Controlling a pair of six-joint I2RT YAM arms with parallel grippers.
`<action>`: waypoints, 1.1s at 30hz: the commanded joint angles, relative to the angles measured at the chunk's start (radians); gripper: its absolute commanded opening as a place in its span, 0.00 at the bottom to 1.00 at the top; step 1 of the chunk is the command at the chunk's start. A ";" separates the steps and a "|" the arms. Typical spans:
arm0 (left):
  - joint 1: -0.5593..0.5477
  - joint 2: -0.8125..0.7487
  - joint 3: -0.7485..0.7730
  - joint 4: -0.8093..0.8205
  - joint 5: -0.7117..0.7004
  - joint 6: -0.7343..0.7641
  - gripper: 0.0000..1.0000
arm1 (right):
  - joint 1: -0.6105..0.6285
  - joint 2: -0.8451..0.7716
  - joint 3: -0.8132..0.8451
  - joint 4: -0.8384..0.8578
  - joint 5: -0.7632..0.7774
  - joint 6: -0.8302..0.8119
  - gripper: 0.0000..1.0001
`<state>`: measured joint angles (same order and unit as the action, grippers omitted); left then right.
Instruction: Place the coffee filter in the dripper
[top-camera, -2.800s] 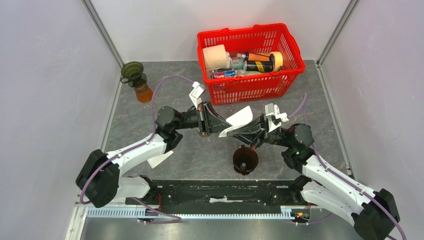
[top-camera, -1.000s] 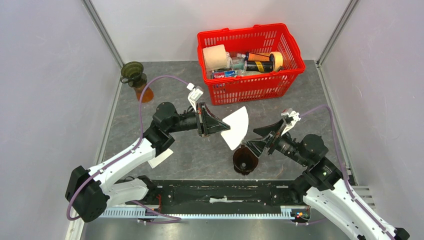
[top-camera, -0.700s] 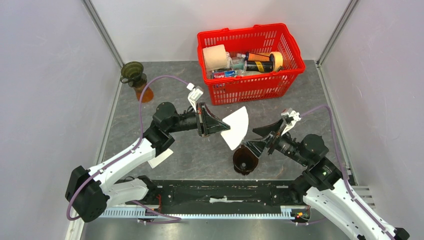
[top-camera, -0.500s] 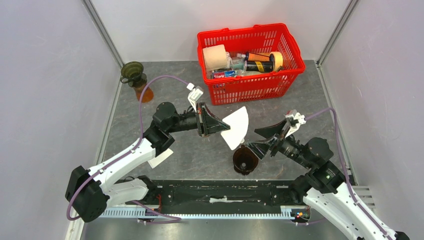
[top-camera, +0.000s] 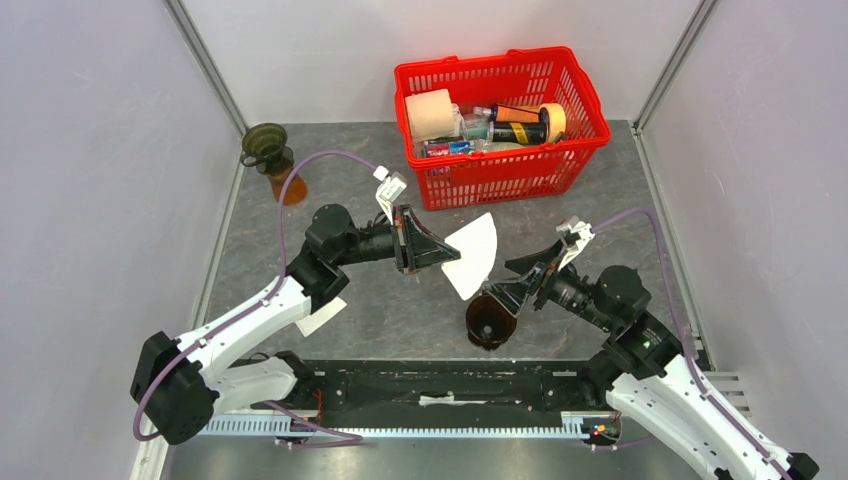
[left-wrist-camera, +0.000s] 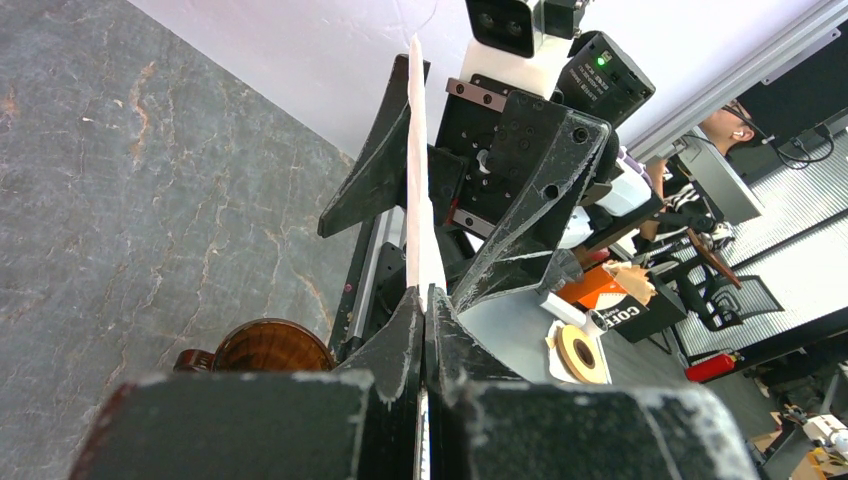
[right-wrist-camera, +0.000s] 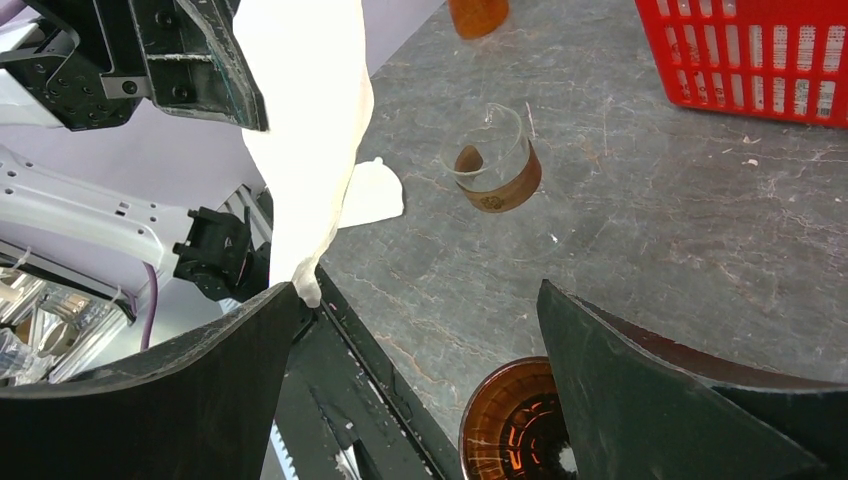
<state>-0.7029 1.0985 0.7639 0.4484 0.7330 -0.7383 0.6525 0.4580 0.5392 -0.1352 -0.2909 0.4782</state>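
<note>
While left end effector (top-camera: 438, 252) pinches it, coffee filter (top-camera: 476, 250) upright, near dripper (top-camera: 490, 322)

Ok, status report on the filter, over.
Left tool shut on coffee filter, not yet in dripper. Right tool open, close beside dripper. Nothing else blocking.

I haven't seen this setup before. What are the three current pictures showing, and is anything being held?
Two robot arms are bolted to a grey table. One picture looks down from above; the others come from cameras on each wrist. The left gripper is shut on a white coffee filter, held in the air. The right gripper is open and empty, close to the brown dripper standing on the table. Further back is a red basket of odds and ends; another white paper lies near the left arm.
</note>
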 joint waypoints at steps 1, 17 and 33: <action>-0.001 -0.018 0.019 0.014 -0.009 0.028 0.02 | 0.001 -0.025 0.031 -0.018 0.030 -0.019 0.97; -0.001 -0.021 0.008 0.037 0.002 0.007 0.02 | 0.001 -0.002 0.025 0.095 0.046 0.014 0.97; -0.001 -0.029 -0.002 0.069 0.000 -0.021 0.02 | 0.001 -0.027 -0.005 0.062 0.083 0.055 0.97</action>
<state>-0.7029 1.0958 0.7624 0.4622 0.7338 -0.7403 0.6525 0.4442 0.5381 -0.0837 -0.2321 0.5232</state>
